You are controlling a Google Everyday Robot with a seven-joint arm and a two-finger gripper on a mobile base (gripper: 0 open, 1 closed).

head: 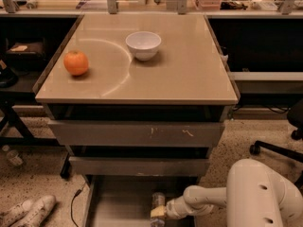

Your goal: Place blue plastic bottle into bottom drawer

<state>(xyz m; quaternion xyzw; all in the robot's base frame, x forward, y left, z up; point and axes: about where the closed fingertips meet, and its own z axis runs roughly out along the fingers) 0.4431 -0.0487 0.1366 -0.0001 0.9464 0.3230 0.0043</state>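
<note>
One hand [158, 215] at one blue plastic bottle [157, 200], seemingly over bottom drawer [118, 203].

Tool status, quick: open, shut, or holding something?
Tool: low inside the grey metal bottom drawer, right at the clear plastic bottle; holding it.
</note>
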